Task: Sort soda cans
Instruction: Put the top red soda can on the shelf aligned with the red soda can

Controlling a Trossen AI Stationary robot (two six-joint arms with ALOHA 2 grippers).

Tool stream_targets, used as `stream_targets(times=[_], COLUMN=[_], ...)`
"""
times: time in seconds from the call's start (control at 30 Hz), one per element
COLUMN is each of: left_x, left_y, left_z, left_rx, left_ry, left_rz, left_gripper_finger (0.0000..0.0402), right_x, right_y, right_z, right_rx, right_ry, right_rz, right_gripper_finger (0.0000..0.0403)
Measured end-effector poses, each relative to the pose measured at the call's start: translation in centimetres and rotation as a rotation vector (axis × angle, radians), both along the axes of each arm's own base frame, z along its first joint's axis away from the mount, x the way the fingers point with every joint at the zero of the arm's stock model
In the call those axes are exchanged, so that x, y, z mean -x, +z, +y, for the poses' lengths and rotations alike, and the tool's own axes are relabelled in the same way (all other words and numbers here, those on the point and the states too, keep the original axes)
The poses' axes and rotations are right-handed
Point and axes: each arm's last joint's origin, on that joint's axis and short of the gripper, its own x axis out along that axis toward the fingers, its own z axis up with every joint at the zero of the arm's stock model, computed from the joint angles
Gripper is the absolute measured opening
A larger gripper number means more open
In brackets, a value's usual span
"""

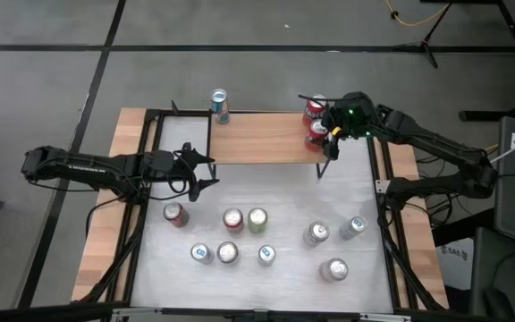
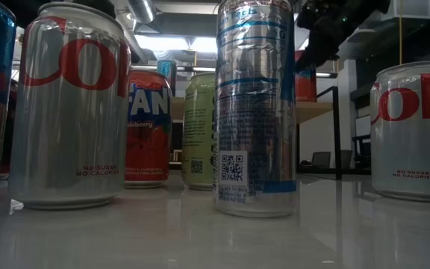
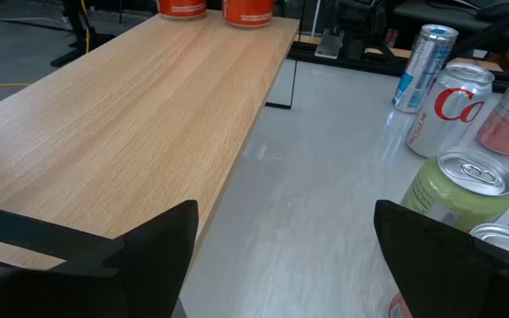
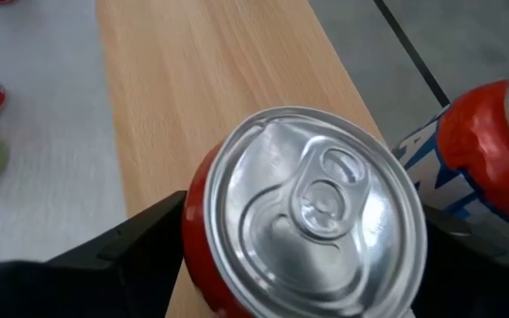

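A red soda can with a silver top stands upright at the right end of the wooden board. My right gripper is open around it, one finger on each side. A second red can stands just behind it, and a blue can stands at the board's far left corner. Several more cans stand on the white table, among them a red one and a pale green one. My left gripper hovers open by the board's left end with nothing between its fingers. My right gripper's fingers flank the red can's side wall just below the rim, slanting down from above. Whether they touch the can I cannot tell. The can stands upright on its base on the wooden board.
A black frame rims the white table. Silver cans stand at the near right and blue ones at the near middle. The board's middle and the table strip in front of it are bare.
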Motion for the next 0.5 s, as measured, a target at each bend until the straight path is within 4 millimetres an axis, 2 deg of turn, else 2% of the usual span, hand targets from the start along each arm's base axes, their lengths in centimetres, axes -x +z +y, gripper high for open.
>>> stream_targets(times=[0.33,0.5], left_x=[0.0,0.0], left_y=[0.0,0.0], left_z=[0.0,0.0], left_rx=[0.000,0.000], left_ry=[0.000,0.000], left_rz=[0.000,0.000], left_gripper_finger=[0.0334,0.0334], right_x=[0.0,0.2], right_y=[0.0,1.2], right_z=[-0.1,0.0], right_rx=[0.025,0.016], right_ry=[-0.034,-0.032], right_rz=[0.014,0.010], right_gripper_finger=[0.0344,0.0344])
